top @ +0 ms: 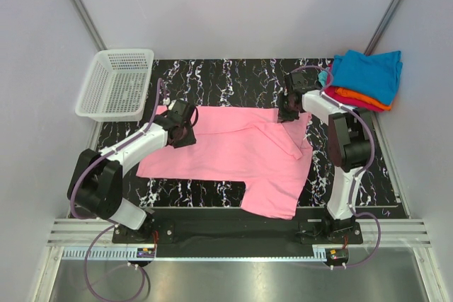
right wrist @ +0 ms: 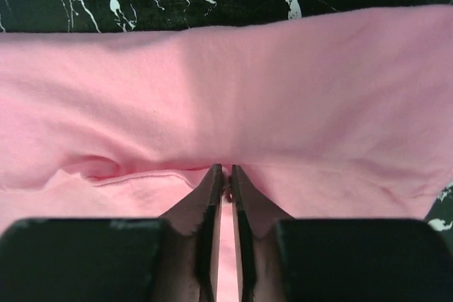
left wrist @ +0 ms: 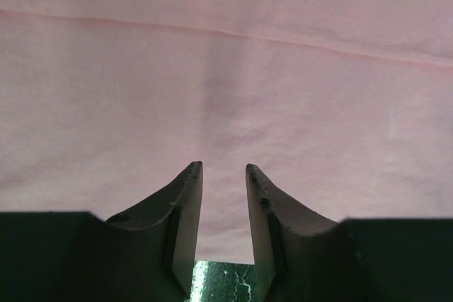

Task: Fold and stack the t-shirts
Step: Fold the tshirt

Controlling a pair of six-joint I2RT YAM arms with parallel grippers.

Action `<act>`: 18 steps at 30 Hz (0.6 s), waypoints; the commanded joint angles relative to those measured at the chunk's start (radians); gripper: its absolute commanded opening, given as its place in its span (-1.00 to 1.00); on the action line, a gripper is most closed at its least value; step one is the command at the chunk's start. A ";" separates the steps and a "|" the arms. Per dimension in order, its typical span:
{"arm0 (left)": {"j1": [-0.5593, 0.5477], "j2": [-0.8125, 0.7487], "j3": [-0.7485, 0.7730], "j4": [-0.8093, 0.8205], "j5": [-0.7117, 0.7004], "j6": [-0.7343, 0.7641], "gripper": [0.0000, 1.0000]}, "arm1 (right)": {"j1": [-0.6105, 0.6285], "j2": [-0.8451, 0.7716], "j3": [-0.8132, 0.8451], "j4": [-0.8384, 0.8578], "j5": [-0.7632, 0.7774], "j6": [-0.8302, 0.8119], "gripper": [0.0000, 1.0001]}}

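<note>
Black marbled table [top: 212, 76] carries everything; across its middle lies the pink t-shirt [top: 233, 150], spread mostly flat, one sleeve trailing toward the near edge and the far right part rumpled; I judge it is laid wide so that each arm can take an edge and bring it over in a fold; at the far left corner sits the white mesh basket [top: 117, 83], just apart from the shirt and seemingly no part of this step; at the far right corner rests the stack of folded t-shirts [top: 364, 79] — teal on top, orange and magenta beneath — well apart from the pink one, presumably where it goes once folded; the left gripper [left wrist: 223, 167] is over the shirt's left part, low over the cloth, jaws part-way open with a clear gap and nothing visibly pinched; the cloth lies flat beneath them; the right gripper [right wrist: 225, 169] is at the far right edge, jaws drawn almost together on a raised ridge of pink cloth — a pinch, by the look of it, meant to lift that side.
</note>
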 commanded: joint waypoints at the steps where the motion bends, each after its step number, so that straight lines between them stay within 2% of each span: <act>1: 0.001 0.007 -0.007 0.037 0.009 0.002 -0.29 | 0.016 -0.077 0.006 -0.028 0.037 0.016 -0.70; 4: 0.001 0.007 -0.008 0.039 0.009 0.001 -0.29 | 0.023 -0.096 0.006 -0.044 0.041 0.018 -0.98; 5: 0.000 0.005 -0.008 0.040 0.011 0.001 -0.30 | 0.027 -0.108 0.006 -0.050 0.044 0.024 -1.00; 18: 0.000 0.004 -0.024 0.054 0.017 -0.004 -0.30 | 0.162 -0.292 -0.162 -0.090 0.036 0.093 -1.00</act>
